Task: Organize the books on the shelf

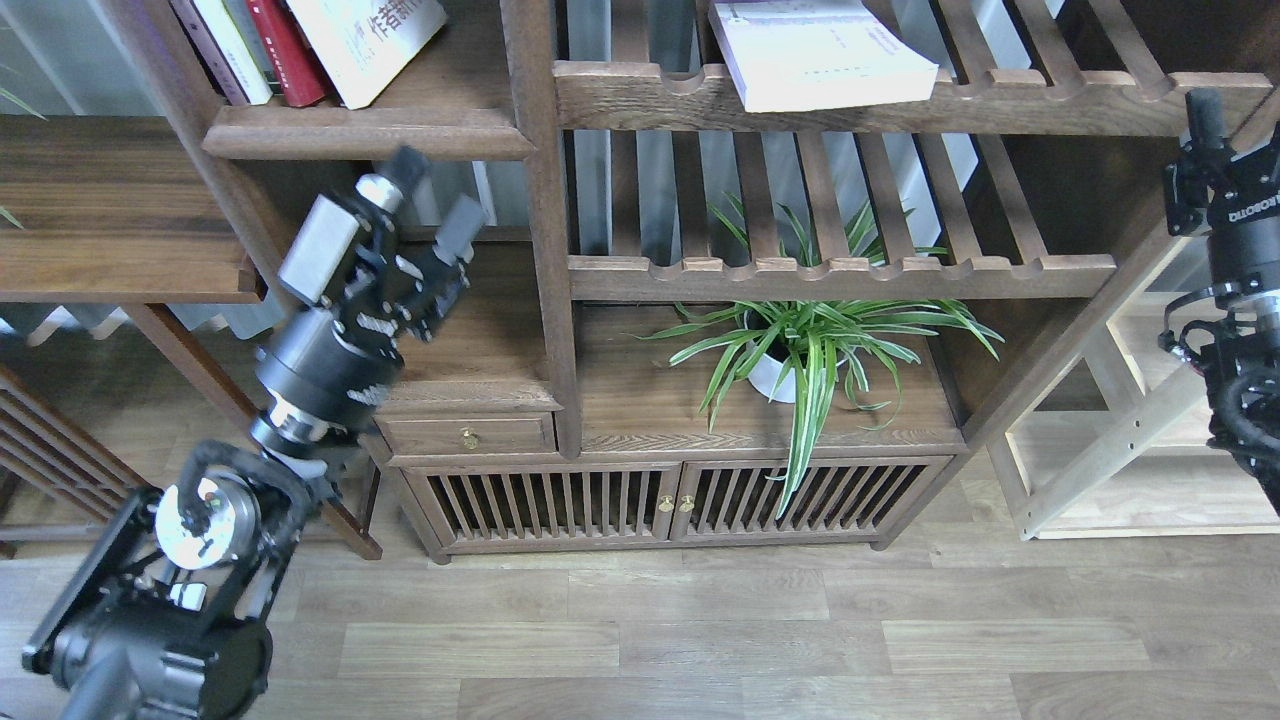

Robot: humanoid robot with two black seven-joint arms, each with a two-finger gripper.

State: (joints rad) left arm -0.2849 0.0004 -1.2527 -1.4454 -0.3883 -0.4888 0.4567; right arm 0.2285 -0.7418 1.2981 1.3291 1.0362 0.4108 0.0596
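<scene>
The left gripper (432, 195) hangs nearest, jaws apart and empty, just under the shelf's (365, 132) front edge. The right gripper (1205, 120) is by the bookcase's right edge; I cannot tell its jaws. On the shelf's left end lean the red book (285, 50) and white book (365, 40); the lavender book (815, 50) lies flat on the rack (1000, 100). Judging by this, the approach is under way: next, 1 gripper must reach the lavender book.

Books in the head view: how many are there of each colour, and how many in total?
Dark red book: 1
White book with blue Chinese characters: 1
Pale lavender-white book, lying flat on the slatted rack: 1
Purple-, white- and green-spined books at the far left of the shelf: 1 each
Total: 6, though the top edge cuts off the left group.
</scene>
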